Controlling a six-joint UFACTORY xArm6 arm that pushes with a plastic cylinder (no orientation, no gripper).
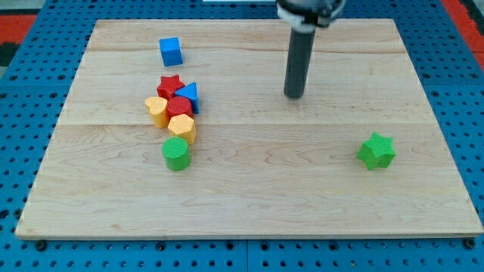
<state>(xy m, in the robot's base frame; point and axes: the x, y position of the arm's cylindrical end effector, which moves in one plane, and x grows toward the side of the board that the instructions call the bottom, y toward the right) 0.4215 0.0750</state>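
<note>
In the camera view, we see our rod coming down from the view's top, its long axis close to upright and leaning only slightly, pointing down at the wooden board (249, 204). My tip (293, 96) rests over bare wood, touching no block; it holds nothing and presses on nothing.

From my tip, the cluster of blocks lies at about 9 o'clock, well apart. In that cluster, the red star (170, 84) sits at the top, with the blue triangular block (189, 96) just beside it at 3 o'clock. The red round block (178, 107) is below them, touching the yellow block (156, 110) at its 9 o'clock; that one's shape we cannot make out surely. A second yellow block, hexagonal (182, 128), sits at 6 o'clock of the red round one. The green cylinder (176, 154) stands just below it.

The blue cube (171, 51) stands alone at 10 o'clock from my tip. The green star (376, 150) lies alone at 4 o'clock, well apart.
</note>
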